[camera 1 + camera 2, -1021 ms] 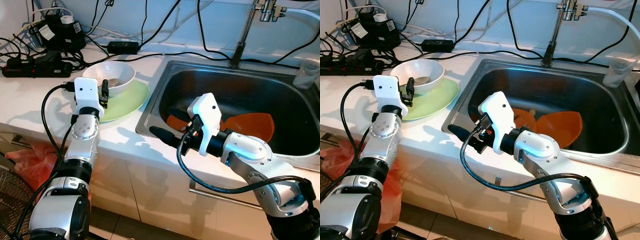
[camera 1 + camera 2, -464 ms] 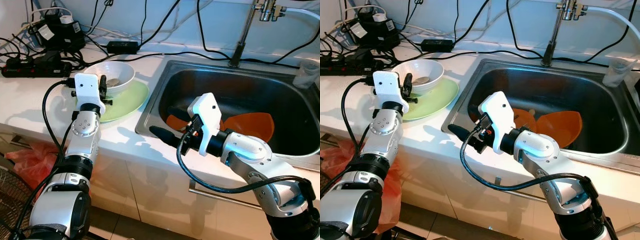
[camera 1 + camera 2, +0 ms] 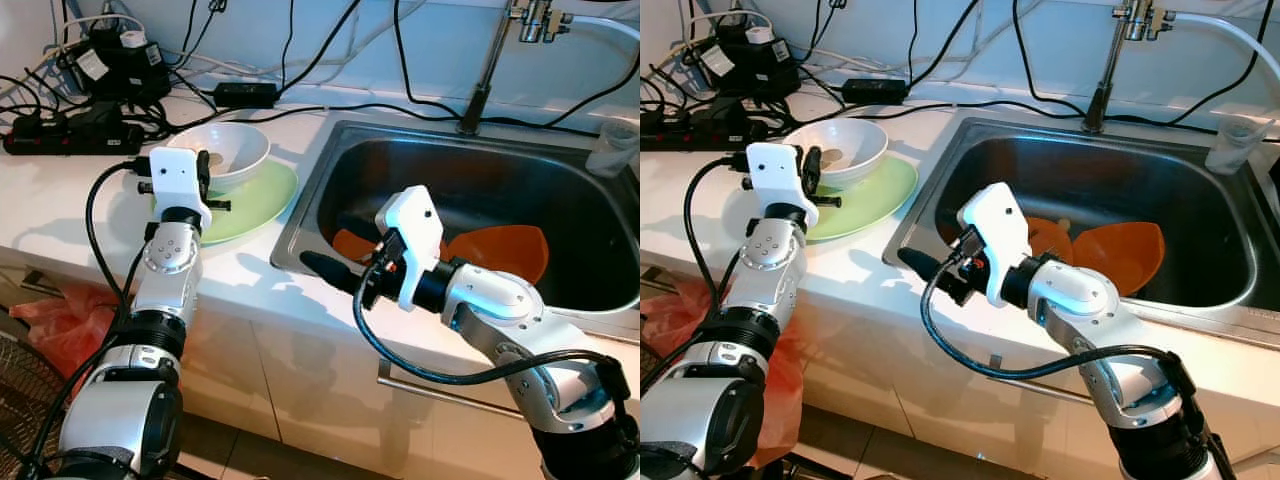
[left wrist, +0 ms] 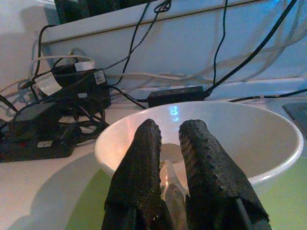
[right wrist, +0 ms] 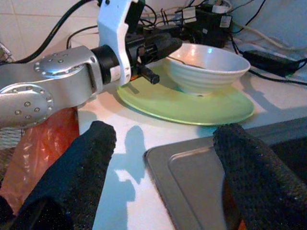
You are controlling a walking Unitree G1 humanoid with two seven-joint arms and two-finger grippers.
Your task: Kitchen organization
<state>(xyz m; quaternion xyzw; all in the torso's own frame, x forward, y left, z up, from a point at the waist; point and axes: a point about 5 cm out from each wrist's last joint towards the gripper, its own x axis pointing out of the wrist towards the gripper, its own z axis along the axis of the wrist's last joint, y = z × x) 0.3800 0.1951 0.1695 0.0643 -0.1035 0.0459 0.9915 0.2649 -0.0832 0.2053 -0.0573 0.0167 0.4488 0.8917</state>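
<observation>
The left gripper (image 4: 165,143) has stayed at the rim of the white bowl (image 3: 228,152), its fingers nearly closed with a spoon (image 4: 171,184) showing in the narrow gap between them. The bowl sits on the green plate (image 3: 262,198) beside the sink (image 3: 330,150). The right gripper (image 3: 318,266) stays over the sink's front edge, fingers spread wide. Orange dishes (image 3: 500,250) lie in the basin.

left pincer (image 4: 165,163) nearly still at white bowl (image 3: 232,150) rim
</observation>
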